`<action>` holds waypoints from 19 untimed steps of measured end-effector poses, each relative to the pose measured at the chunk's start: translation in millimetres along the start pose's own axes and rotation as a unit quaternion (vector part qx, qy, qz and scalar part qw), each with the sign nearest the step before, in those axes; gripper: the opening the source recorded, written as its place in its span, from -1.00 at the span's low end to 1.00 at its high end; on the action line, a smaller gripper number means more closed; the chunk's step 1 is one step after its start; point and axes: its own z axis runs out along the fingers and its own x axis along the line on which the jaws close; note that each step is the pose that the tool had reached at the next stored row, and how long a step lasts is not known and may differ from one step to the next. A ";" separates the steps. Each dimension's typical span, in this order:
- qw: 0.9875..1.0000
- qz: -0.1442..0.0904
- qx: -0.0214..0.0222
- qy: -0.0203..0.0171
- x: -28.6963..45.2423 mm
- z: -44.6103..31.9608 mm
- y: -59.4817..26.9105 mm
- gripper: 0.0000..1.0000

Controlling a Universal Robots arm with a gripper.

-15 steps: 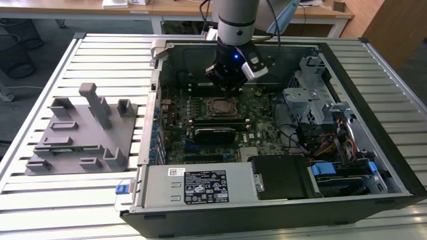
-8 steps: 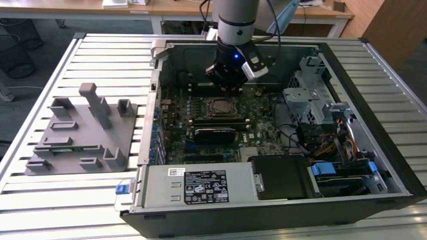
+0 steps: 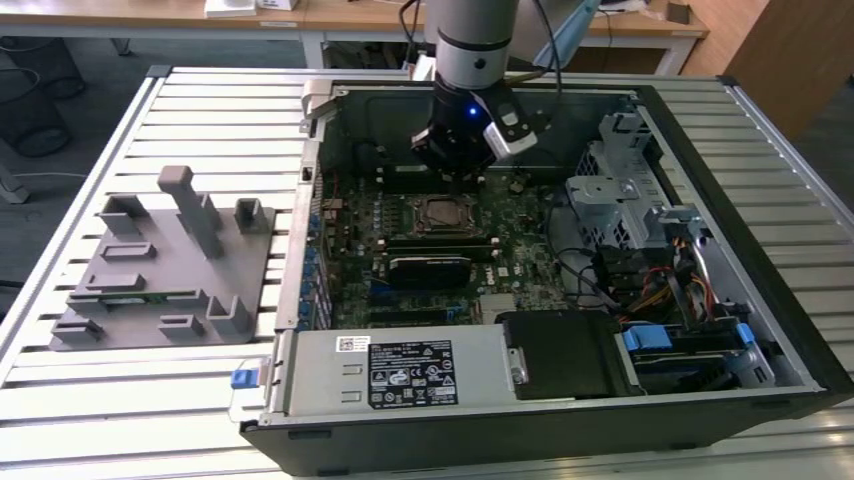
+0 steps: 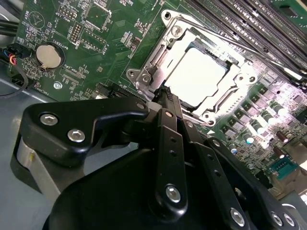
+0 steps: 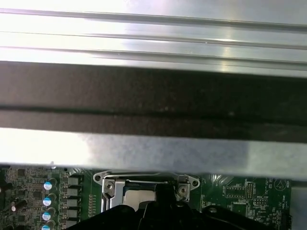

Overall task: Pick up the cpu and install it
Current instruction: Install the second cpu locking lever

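Observation:
The cpu [image 4: 194, 76], a flat square chip with a shiny silver top, lies inside the metal socket frame [image 4: 158, 57] on the green motherboard [image 4: 96, 28]. In the exterior view the socket [image 3: 438, 213] sits mid-board, and my gripper [image 3: 457, 172] hangs just above its far edge. The black fingers meet at a point and my gripper [image 4: 165, 93] is shut with nothing held, its tip at the socket's rim, beside the chip. The first wrist view shows the socket frame [image 5: 108, 184] with the silver chip [image 5: 136, 191] in it.
The open computer case [image 3: 787, 330] lies on a slatted metal table [image 3: 134, 390]. A grey fixture [image 3: 160, 260] stands at the exterior view's left. The power supply [image 3: 387, 370], drive cage [image 3: 621, 200] and cables [image 3: 661, 285] crowd the board. Memory slots [image 4: 249, 24] run beside the socket.

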 end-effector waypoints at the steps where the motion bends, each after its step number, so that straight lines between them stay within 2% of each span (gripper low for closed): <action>1: 1.000 0.000 0.001 0.000 0.0 -0.6 0.0 -0.79; 4: 1.000 0.000 0.003 0.000 0.0 -3.6 -0.1 -0.79; 7: 1.000 0.000 0.007 0.000 -0.1 -11.2 -0.1 -0.79; 10: 1.000 0.000 0.007 0.000 -0.1 -18.2 -0.2 -0.79; 15: 1.000 0.000 0.007 0.000 -0.1 -20.5 -1.4 -0.79; 19: 1.000 0.000 0.007 0.000 0.3 -20.4 -12.3 -0.79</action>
